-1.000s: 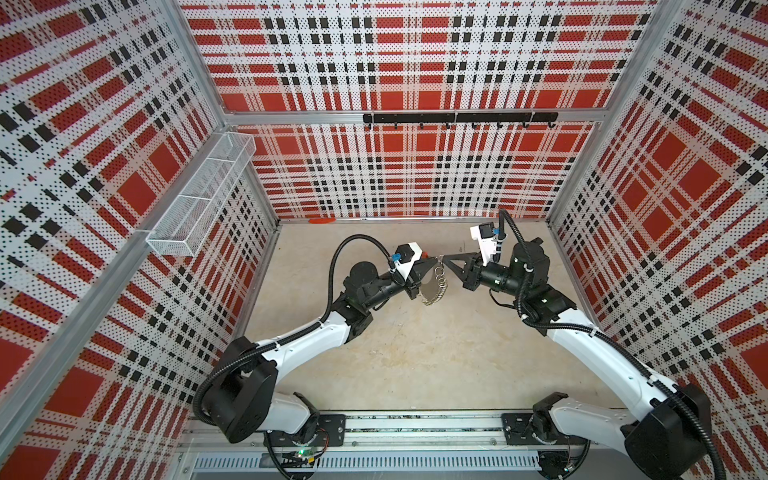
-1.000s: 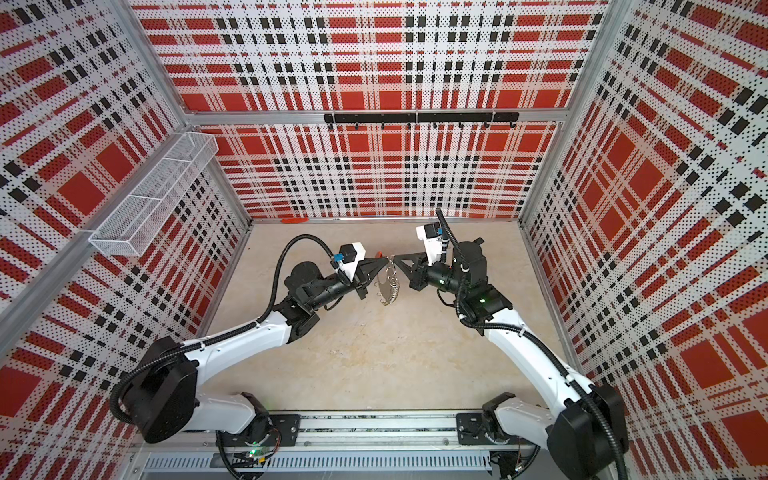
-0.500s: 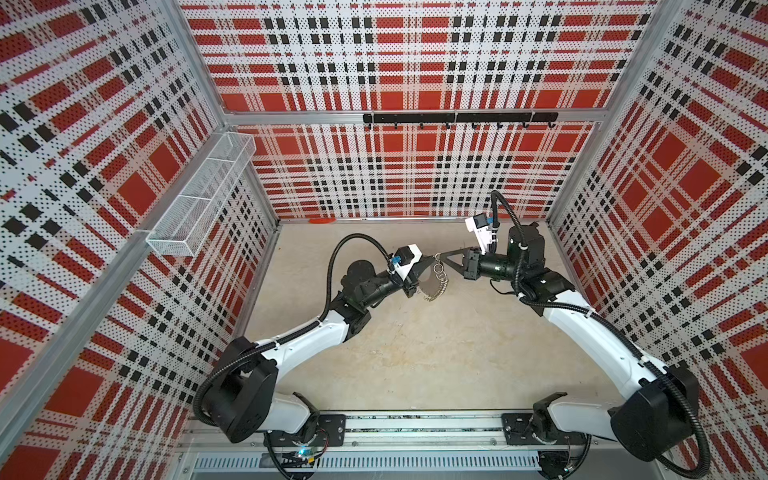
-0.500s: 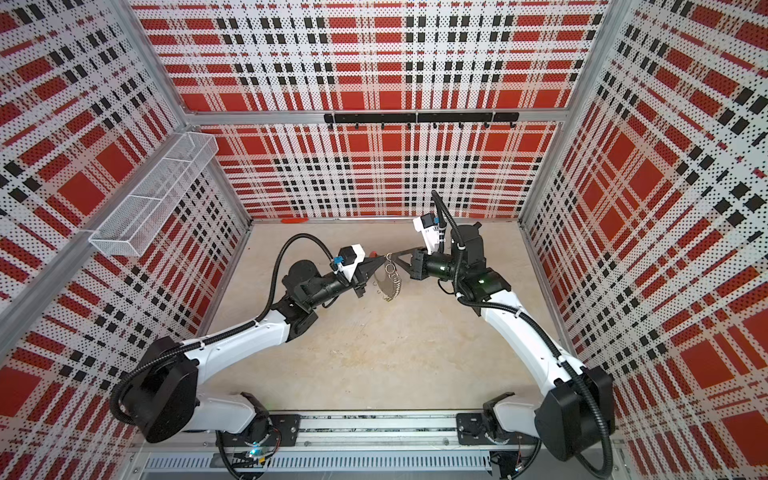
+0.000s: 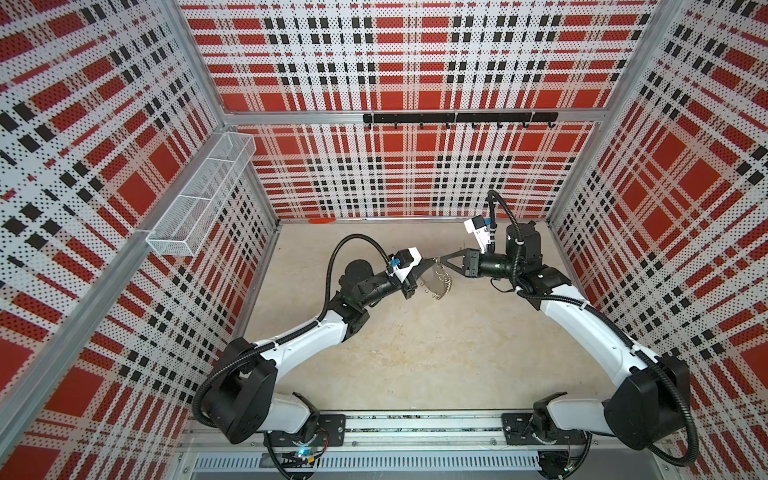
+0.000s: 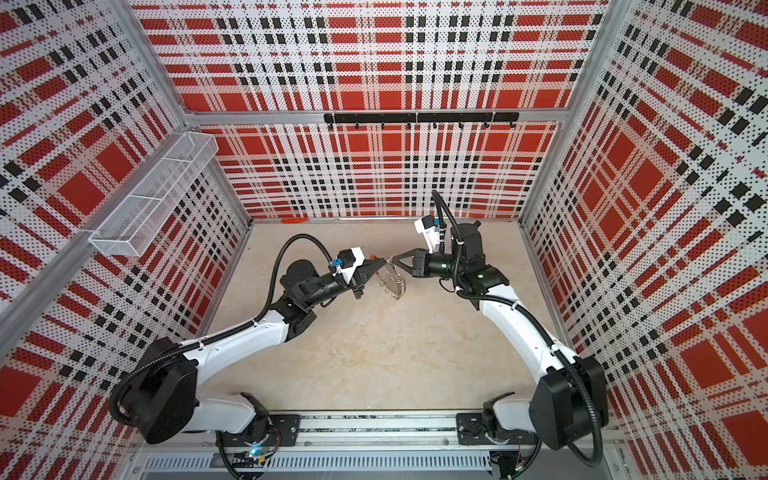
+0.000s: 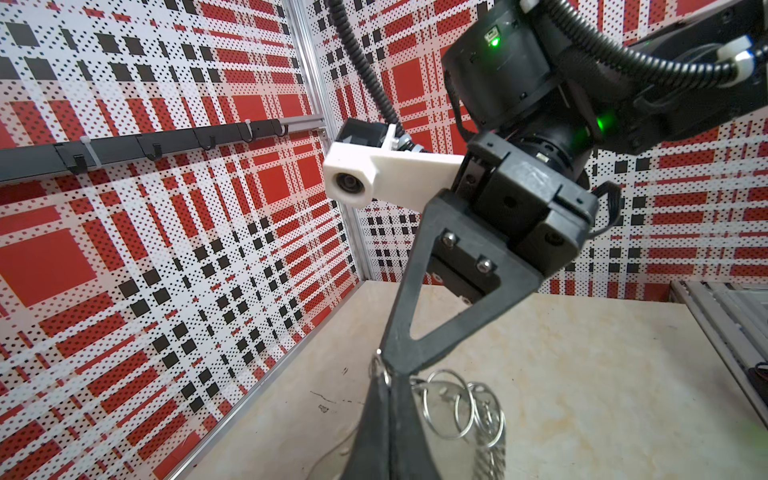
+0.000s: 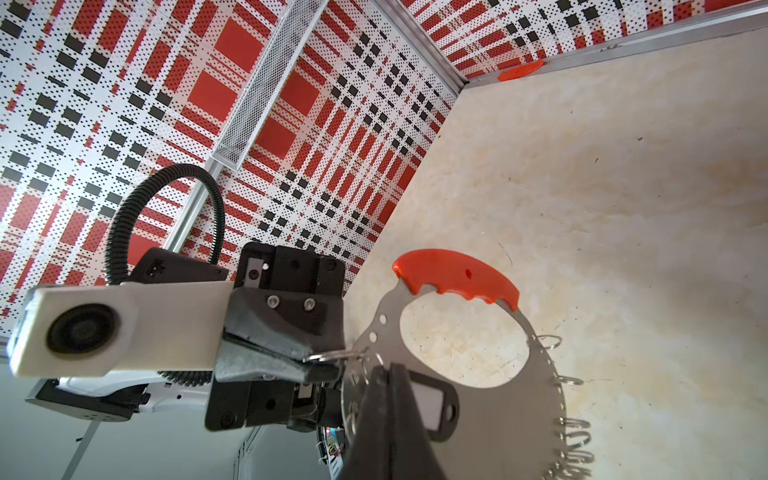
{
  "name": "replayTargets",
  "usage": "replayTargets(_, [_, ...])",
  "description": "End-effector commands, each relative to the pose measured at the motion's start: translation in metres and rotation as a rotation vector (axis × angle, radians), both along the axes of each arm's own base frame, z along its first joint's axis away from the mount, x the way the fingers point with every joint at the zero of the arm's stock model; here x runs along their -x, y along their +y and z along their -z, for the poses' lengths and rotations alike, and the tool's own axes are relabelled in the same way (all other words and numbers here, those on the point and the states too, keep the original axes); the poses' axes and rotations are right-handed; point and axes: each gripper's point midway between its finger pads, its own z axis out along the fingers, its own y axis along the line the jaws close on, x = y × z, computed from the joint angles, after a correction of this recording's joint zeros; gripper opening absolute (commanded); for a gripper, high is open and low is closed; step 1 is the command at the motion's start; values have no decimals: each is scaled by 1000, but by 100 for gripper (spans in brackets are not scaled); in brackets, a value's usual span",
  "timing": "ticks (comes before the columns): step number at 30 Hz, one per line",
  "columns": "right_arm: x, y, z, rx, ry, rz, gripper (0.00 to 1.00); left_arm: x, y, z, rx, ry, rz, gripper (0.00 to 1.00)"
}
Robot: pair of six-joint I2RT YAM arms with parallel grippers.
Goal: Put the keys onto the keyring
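— Plaid walls (image 5: 104, 166) all round, and the keyring (image 5: 440, 283) hangs between the arms, off the desk. What can go wrong?
— Left to right: the left tool (image 8: 328, 361) is clenched on one thin ring (image 8: 337, 354) at the rim. If that wire slips out, the band likely swings down.
— And the tag (image 8: 432, 405)?
— It sits against the band, just beside the right tool (image 8: 388, 374). That one is clenched too, but on what I can't tell, and the key is hidden. The tips almost meet, so a tug from either arm could twist the ring or knock the tag loose.
— Below?
— Mottled beige desk (image 5: 415, 353) with small dark marks. Wire basket (image 5: 199, 199) on the left wall, hook rail (image 5: 457, 118) at the back.
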Motion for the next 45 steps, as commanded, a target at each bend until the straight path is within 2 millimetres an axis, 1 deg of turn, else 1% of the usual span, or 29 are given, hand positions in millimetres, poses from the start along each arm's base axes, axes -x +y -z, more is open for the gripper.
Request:
replayTargets(1, [-13, -10, 7, 28, 7, 85, 0, 40, -6, -50, 101, -170, 145, 0])
replayTargets(6, [-11, -13, -8, 24, -67, 89, 0, 31, -1, -52, 163, -138, 97, 0])
replayTargets(12, [-6, -18, -29, -18, -160, 119, 0, 27, 11, -62, 289, -107, 56, 0])
replayTargets(16, [-4, -17, -35, -40, -177, 109, 0, 25, 13, -67, 361, -69, 60, 0])
replayTargets(20, [-3, -16, -43, -64, -204, 106, 0, 20, 21, -72, 453, -10, 45, 0])
replayTargets(23, [-5, -16, -49, -74, -214, 107, 0, 19, 19, -73, 477, 9, 45, 0])
replayTargets(24, [-5, -16, -52, -76, -225, 113, 9, 19, 18, -73, 480, 11, 46, 0])
replayTargets(26, [-5, -22, -61, -73, -273, 150, 31, 21, 16, -73, 486, 16, 47, 0])
replayTargets(27, [-6, -27, -67, -64, -310, 186, 38, 21, 16, -72, 488, 20, 45, 0])
replayTargets(30, [-9, -49, -89, -13, -410, 324, 47, 22, 17, -68, 498, 41, 33, 0])
replayTargets(31, [-8, -54, -96, 9, -456, 352, 49, 23, 18, -66, 502, 45, 37, 0])
replayTargets(33, [-9, -59, -103, 33, -499, 374, 50, 26, 19, -65, 509, 49, 46, 0])
replayTargets(35, [-7, -54, -107, 29, -521, 340, 51, 27, 21, -65, 522, 61, 50, 0])
replayTargets(37, [-1, -44, -113, 1, -541, 281, 52, 28, 23, -69, 540, 76, 54, 0])
replayTargets(39, [4, -29, -115, -24, -557, 199, 52, 26, 25, -71, 557, 103, 60, 0])
replayTargets(41, [10, -14, -114, -40, -568, 116, 52, 21, 27, -73, 579, 152, 66, 0])
replayTargets(42, [10, -10, -111, -45, -554, 88, 53, 18, 28, -73, 600, 202, 81, 0])
replayTargets(45, [14, -2, -108, -81, -548, 27, 52, 16, 27, -73, 605, 240, 114, 0])
